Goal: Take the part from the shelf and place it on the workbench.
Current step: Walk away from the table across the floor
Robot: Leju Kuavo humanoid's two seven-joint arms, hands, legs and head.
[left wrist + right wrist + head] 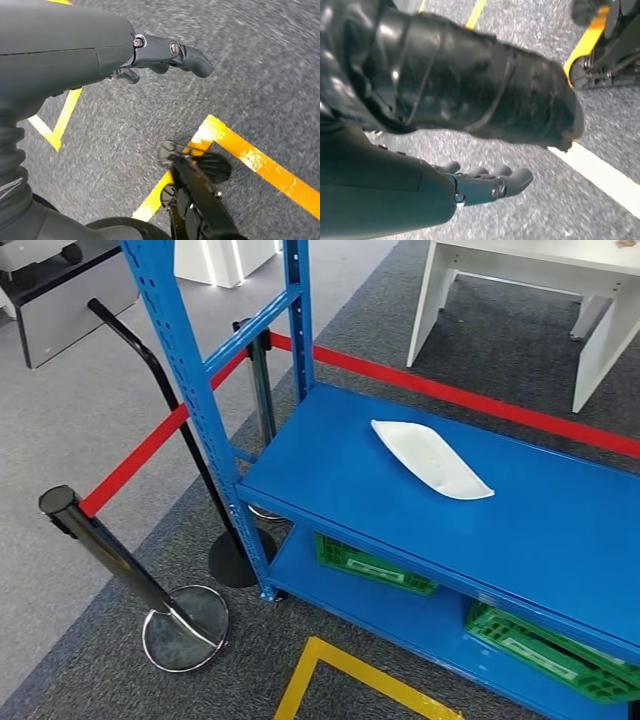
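Note:
A white, flat, boat-shaped part (pixel 432 459) lies on the top board of the blue metal shelf (pixel 543 530), toward its left half, nothing touching it. My left hand (pixel 166 55) hangs over the grey carpet with its fingers stretched out and nothing in it. My right hand (pixel 490 182) also hangs above the carpet, fingers extended side by side and empty. Both hands are away from the shelf and the part.
Green crates (pixel 373 568) (pixel 555 650) sit on the lower shelf board. Chrome stanchions (pixel 121 560) (pixel 260 380) carry a red belt (pixel 468 398) behind and left of the shelf. A black stanchion post (pixel 189 440) leans at the shelf's left post. A white table (pixel 596 270) stands beyond. Yellow floor tape (pixel 355 675) marks the carpet.

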